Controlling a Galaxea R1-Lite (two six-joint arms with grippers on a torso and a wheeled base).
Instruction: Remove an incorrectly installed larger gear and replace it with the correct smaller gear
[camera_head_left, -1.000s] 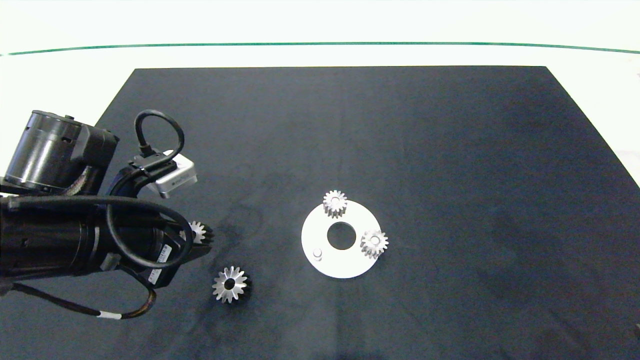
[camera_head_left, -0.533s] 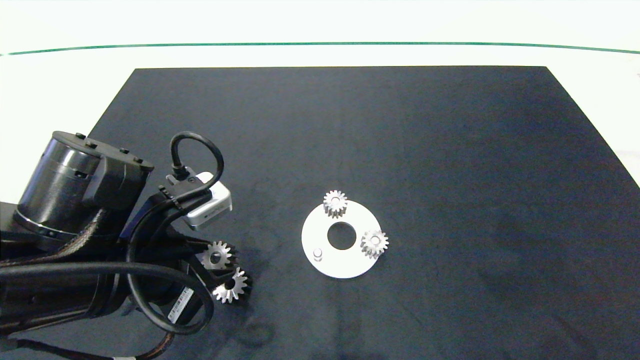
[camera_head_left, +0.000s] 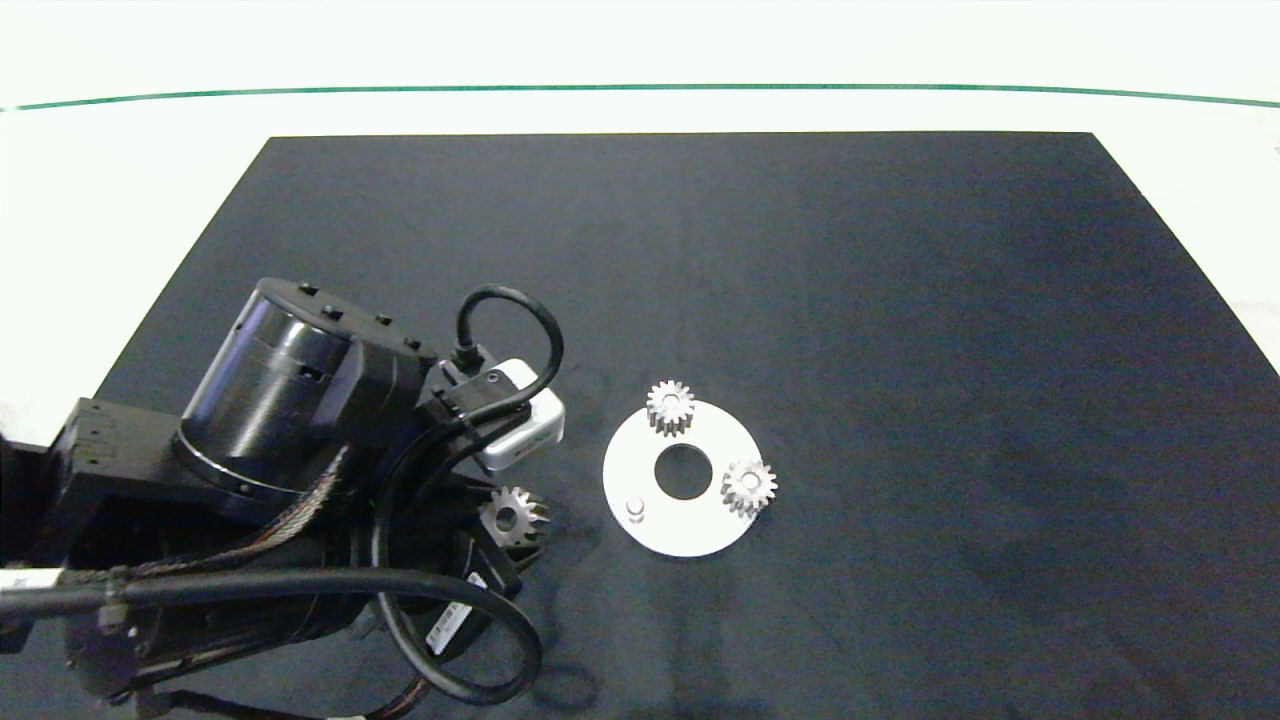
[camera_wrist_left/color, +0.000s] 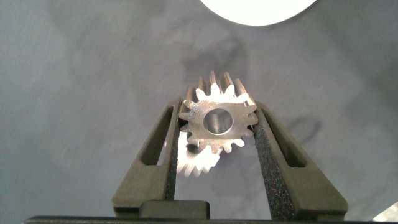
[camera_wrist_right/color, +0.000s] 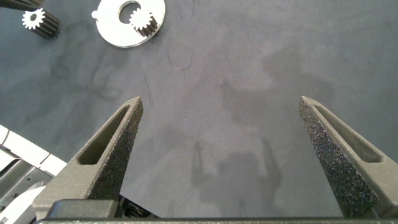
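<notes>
My left gripper (camera_head_left: 508, 524) is shut on the smaller gear (camera_wrist_left/color: 217, 121), a silver spur gear held by its toothed rim between both pads, above the dark mat just left of the white round plate (camera_head_left: 690, 535). That plate has a centre hole, a bare peg (camera_head_left: 634, 507) and two small gears (camera_head_left: 670, 406) (camera_head_left: 748, 486) on it. The larger gear (camera_wrist_right/color: 38, 20), with long pointed teeth, lies on the mat left of the plate in the right wrist view; in the head view my left arm hides it. My right gripper (camera_wrist_right/color: 221, 102) hangs open over bare mat.
The black mat (camera_head_left: 900, 300) covers most of the white table. My left arm (camera_head_left: 280, 500) fills the front left part of the mat. My right arm is outside the head view.
My left gripper has carried the smaller gear to the right, past the larger gear, to just left of the plate. My arm now covers the larger gear in the head view.
</notes>
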